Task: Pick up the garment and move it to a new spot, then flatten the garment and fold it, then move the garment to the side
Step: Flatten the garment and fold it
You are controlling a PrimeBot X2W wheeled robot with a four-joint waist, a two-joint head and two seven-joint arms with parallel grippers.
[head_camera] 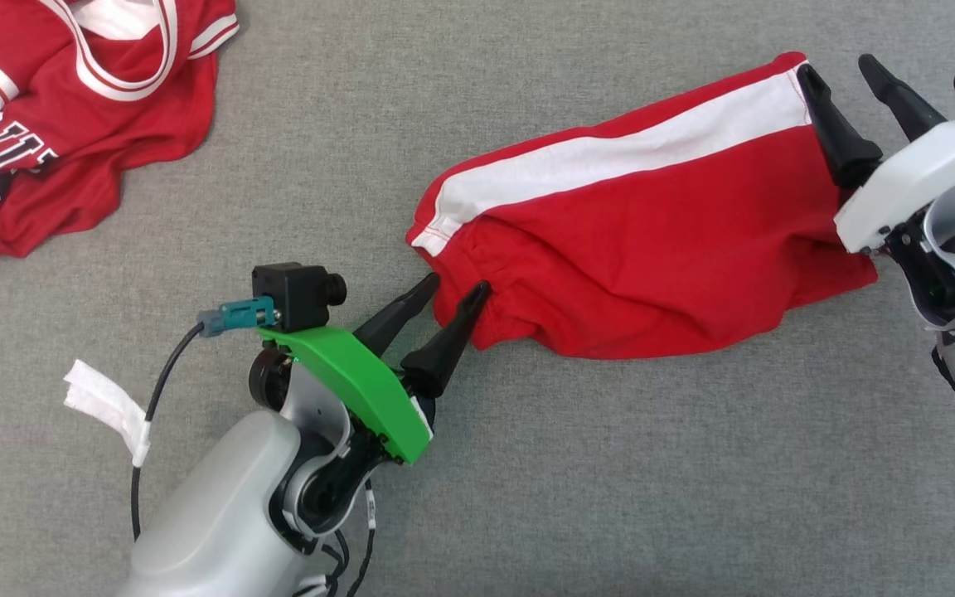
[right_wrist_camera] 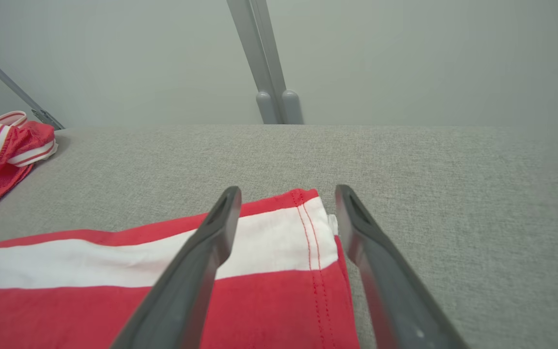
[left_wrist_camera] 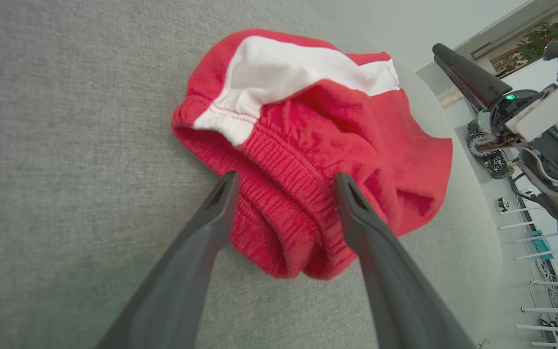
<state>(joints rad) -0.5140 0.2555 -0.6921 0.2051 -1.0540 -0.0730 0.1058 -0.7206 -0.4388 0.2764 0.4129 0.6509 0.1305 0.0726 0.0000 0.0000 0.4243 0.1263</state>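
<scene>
Garment (head_camera: pixel 643 240), red with white stripe: lies rumpled across grey surface (head_camera: pixel 527 497), right of centre.
Left gripper (head_camera: pixel 458 283) released, fingers spread wide at gathered waistband end; right gripper (head_camera: pixel 836 66) likewise released, fingers parted at opposite hem corner. Second red-and-white jersey (head_camera: pixel 71 124) bunched at far left, well apart.

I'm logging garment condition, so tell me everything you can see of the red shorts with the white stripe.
The red shorts lie rumpled on the grey fabric surface, not flat. They look like soft fleece, with a broad white stripe along the far edge, a gathered elastic waistband at the robot's left and a double-stitched hem at its right. The left gripper stands open astride the bunched waistband; the right gripper stands open over the hem corner. Neither grips the cloth.
</scene>
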